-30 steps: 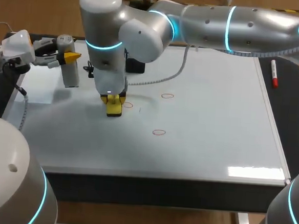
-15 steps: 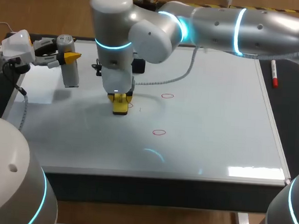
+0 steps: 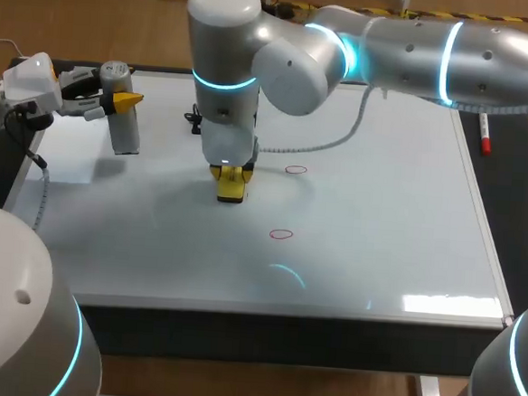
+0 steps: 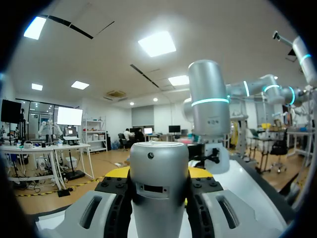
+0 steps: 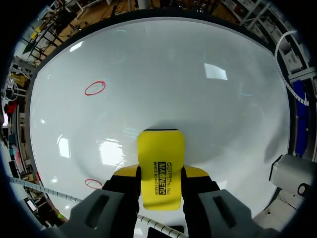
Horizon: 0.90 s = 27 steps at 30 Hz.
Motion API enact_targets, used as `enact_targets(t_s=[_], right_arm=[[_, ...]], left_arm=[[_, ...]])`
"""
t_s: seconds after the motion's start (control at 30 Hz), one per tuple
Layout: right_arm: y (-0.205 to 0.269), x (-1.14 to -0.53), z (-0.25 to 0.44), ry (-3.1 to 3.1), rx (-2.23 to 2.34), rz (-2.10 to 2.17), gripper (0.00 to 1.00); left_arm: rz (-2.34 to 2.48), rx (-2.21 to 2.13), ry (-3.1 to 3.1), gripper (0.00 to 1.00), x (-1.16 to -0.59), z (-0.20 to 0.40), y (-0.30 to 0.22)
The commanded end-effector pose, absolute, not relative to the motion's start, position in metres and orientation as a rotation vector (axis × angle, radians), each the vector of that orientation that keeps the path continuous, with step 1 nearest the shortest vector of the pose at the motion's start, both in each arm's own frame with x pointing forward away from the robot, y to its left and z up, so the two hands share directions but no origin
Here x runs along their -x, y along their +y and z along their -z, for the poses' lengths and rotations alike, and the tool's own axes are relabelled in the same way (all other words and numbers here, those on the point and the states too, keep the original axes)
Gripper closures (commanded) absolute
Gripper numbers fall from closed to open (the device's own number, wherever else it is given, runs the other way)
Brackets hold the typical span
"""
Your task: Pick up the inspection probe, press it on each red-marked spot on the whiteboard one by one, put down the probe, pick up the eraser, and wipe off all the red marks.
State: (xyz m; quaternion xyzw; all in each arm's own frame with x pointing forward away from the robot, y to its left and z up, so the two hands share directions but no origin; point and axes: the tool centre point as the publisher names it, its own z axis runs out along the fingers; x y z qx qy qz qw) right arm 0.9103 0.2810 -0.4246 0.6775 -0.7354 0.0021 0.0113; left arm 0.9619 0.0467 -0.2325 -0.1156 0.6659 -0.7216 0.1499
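Note:
My right arm reaches across from the right, and its gripper (image 3: 232, 178) is shut on the yellow eraser (image 3: 231, 188), pressed flat on the whiteboard (image 3: 381, 215). In the right wrist view the eraser (image 5: 161, 163) sticks out between the fingers (image 5: 127, 174). Two red rings remain: one (image 3: 295, 170) just right of the eraser, one (image 3: 280, 234) nearer the front. The right wrist view shows one red ring (image 5: 95, 88) ahead and another red ring (image 5: 93, 183) beside the gripper. At the board's left edge my left gripper (image 3: 118, 104) is shut on the upright silver probe (image 3: 124, 125), which also fills the left wrist view as the probe (image 4: 158, 183).
A red marker pen (image 3: 483, 130) lies off the board's right edge. A small black object (image 3: 195, 117) is fixed to my right wrist, with a white cable (image 3: 313, 143) trailing over the board's back part.
My right arm has slid the eraser to the right along the board. The red ring that lay beside the eraser no longer shows. The left arm with the probe has not moved.

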Motion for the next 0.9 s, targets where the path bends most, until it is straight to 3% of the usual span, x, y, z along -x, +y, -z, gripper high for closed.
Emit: enact_targets(t_s=[0.03, 0.47, 0.9], right_arm=[[0.268, -0.91, 0.429, -2.3, -2.118, -0.01, 1.0], [0.253, -0.918, 0.407, -2.305, -2.138, -0.019, 1.0], [0.199, -0.955, 0.375, -2.389, -2.097, -0.04, 1.0]], left_arm=[[2.072, 0.333, 1.915, 1.0, -0.961, 0.231, 0.047], [2.072, 0.333, 1.915, 1.0, -0.961, 0.231, 0.047], [2.072, 0.333, 1.915, 1.0, -0.961, 0.231, 0.047]])
